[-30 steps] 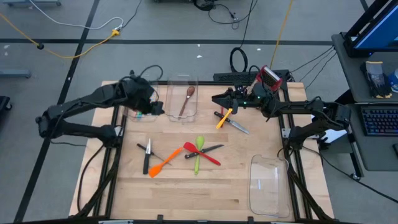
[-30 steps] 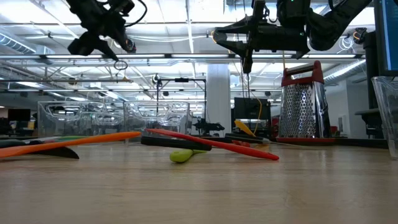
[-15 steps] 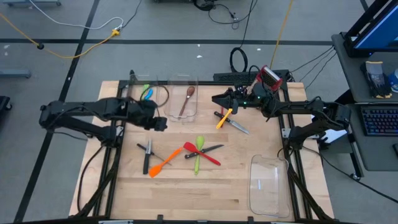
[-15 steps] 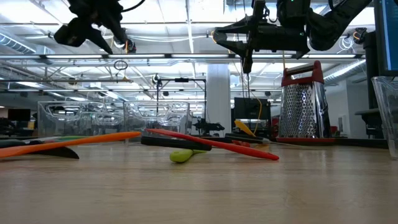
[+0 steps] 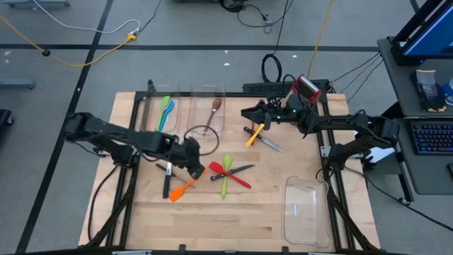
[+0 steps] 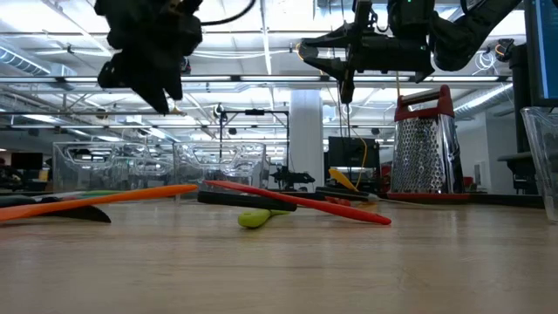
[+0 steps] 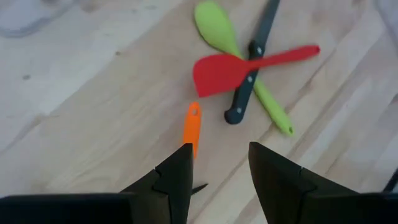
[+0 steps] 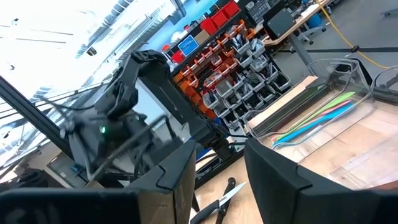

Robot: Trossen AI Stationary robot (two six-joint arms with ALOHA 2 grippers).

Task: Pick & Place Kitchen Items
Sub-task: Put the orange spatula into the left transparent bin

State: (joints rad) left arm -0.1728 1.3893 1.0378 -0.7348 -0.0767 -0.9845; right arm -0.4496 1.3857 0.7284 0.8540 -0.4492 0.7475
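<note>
My left gripper (image 5: 192, 168) is open and empty, held above the table over the orange spatula (image 5: 180, 190), whose handle end (image 7: 191, 126) shows just ahead of the fingers. A red spatula (image 7: 214, 74), a green spoon (image 7: 214, 22) and a black-handled knife (image 7: 247, 84) lie crossed on the table beyond it. Another knife (image 5: 168, 177) lies beside the orange spatula. My right gripper (image 5: 245, 113) is open and empty, held high at the far centre (image 8: 214, 168), above a yellow spatula (image 5: 255, 134) and a knife (image 5: 269, 144).
A clear bin (image 5: 161, 112) at the far left holds green, blue and pink utensils. The bin beside it (image 5: 209, 113) holds a wooden spoon. A third clear bin (image 5: 306, 209) stands at the near right. The box grater (image 5: 306, 88) stands at the far right.
My left gripper has swung away from the far-left bin, toward the table's near edge and to the right, and now stands over the orange spatula. The green, blue and pink utensils now show in that bin.
</note>
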